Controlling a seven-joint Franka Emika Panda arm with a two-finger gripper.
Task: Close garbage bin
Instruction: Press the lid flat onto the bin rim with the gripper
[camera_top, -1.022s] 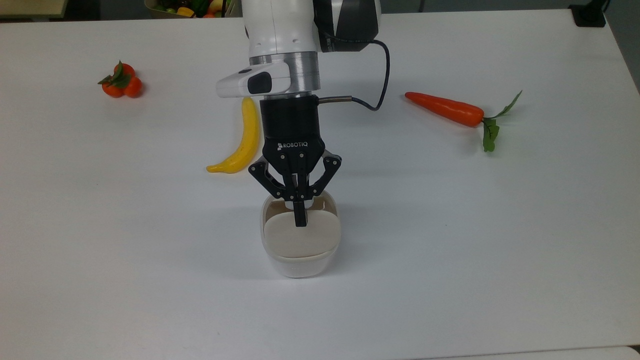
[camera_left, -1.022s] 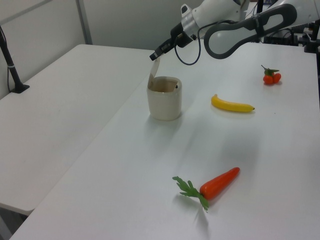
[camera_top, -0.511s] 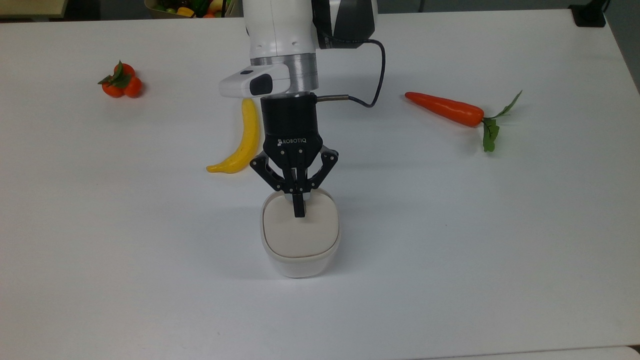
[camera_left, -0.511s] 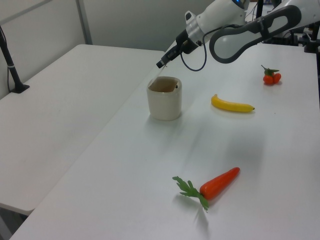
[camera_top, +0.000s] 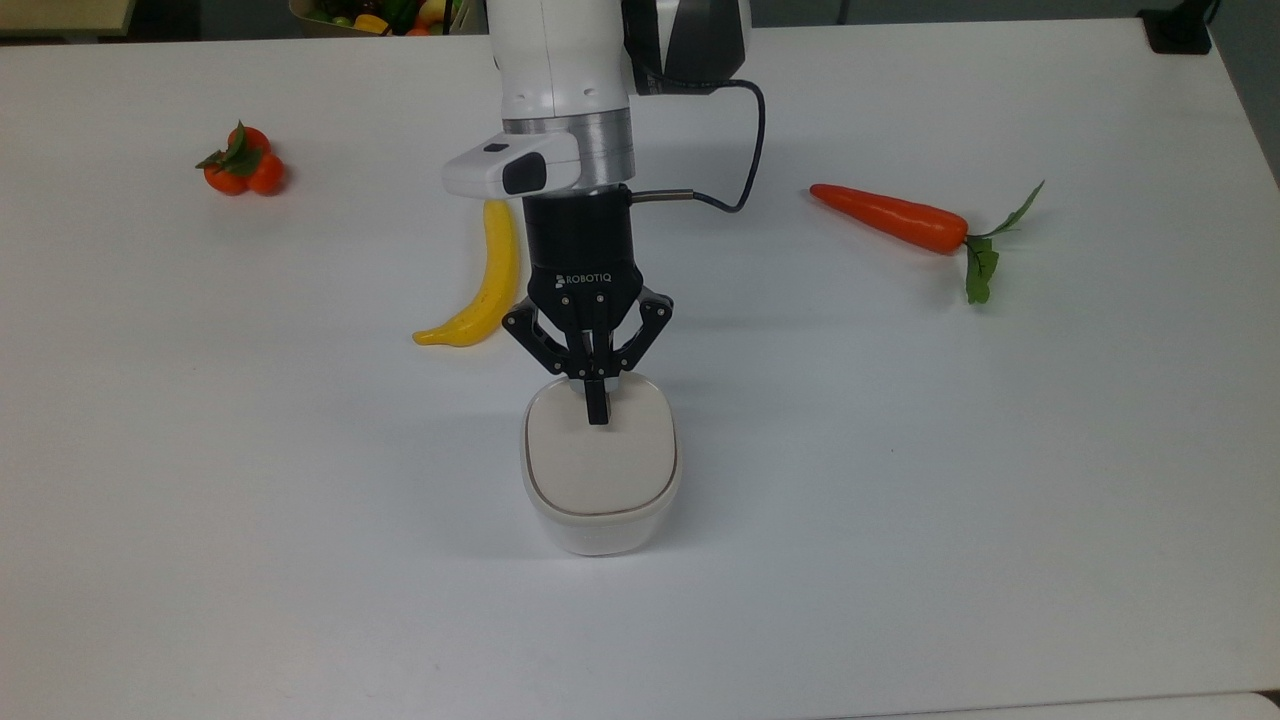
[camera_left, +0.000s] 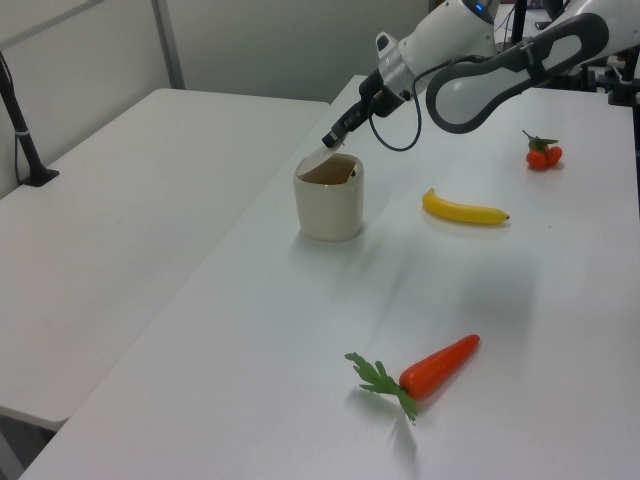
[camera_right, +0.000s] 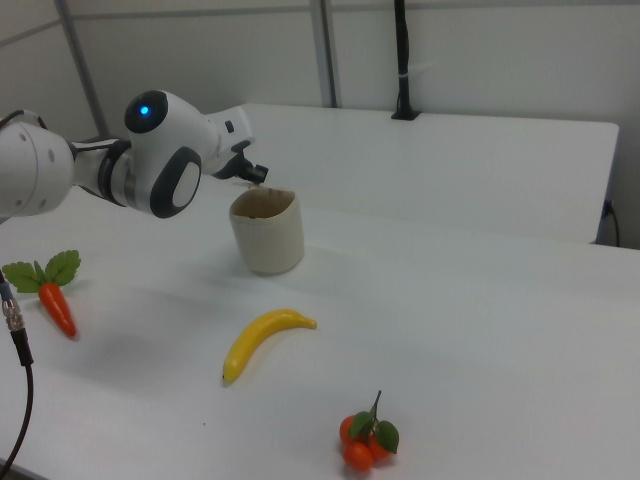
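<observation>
White table (camera_top: 1000, 480) spreads wide here, and in the left view a second white tabletop (camera_left: 120, 210) butts up along its edge, with a black post clamped at the far left and pale wall panels behind. The garbage bin (camera_top: 600, 525) stands upright near the middle of the table, well in from every edge. In the top view its beige lid (camera_top: 598, 465) looks nearly flat over the rim; the left view shows the lid tilted, one edge raised. The gripper (camera_top: 597, 415) is right above the lid's back edge, fingers pinched together, tips at the lid, clasping nothing I can make out. Banana (camera_top: 478, 290) lies just beyond the bin, carrot (camera_top: 890, 218) well off to the top view's right, tomatoes (camera_top: 240, 165) far to the top view's left. Bare surface lies open in front of the bin
</observation>
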